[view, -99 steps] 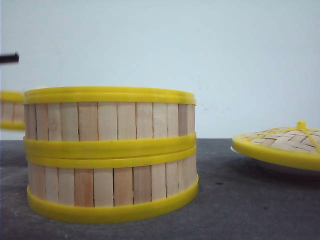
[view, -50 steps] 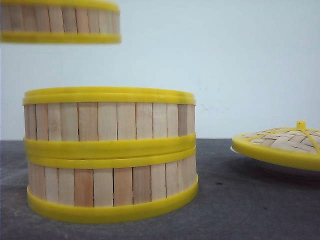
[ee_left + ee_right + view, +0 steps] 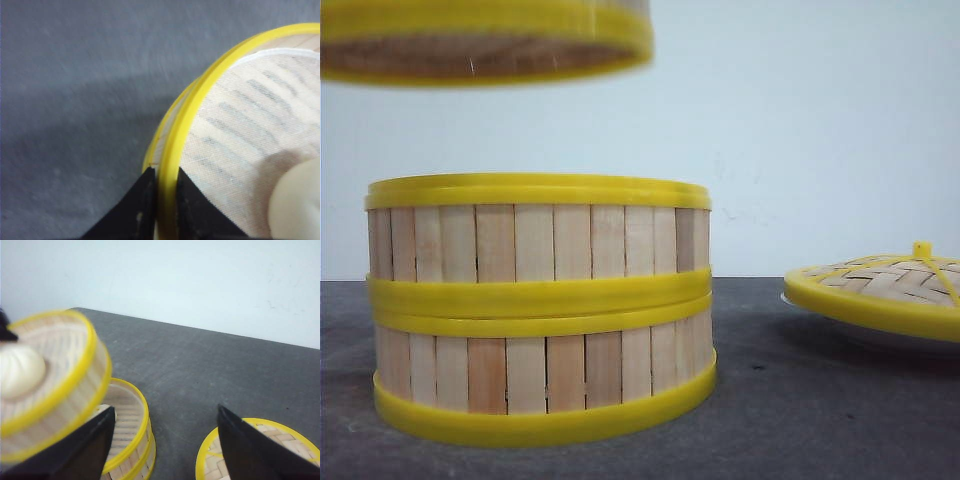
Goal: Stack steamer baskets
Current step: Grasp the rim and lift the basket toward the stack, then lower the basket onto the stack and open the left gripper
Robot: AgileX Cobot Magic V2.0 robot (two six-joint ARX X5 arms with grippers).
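A third steamer basket is seen raised in the air at the upper left of the front view, well above the table and partly over the left side of the stack, with clear space between it and the stack's top rim. It is blurred there, and its lower yellow rim and shadowed underside are shown. In the left wrist view its rim and wall are gripped by the left claw, one black finger being placed outside the wall and the other inside, so the claw is clamped on the lifted basket. A white mesh liner is seen on the basket floor, with slats visible through it, and a pale round bun is resting on the liner.

Below it, two steamer baskets are stacked one on the other on the dark grey table, with their yellow rims meeting at the middle of the stack. The upper one is shown open at the top in the right wrist view, with part of a pale bun visible inside.

The right claw is seen spread wide, its two black fingers well apart and nothing held between them. It is held over the table between the stack and the lid.

To the right, well apart from the stack, a domed woven-bamboo lid with a yellow rim and knob is resting on a white plate.
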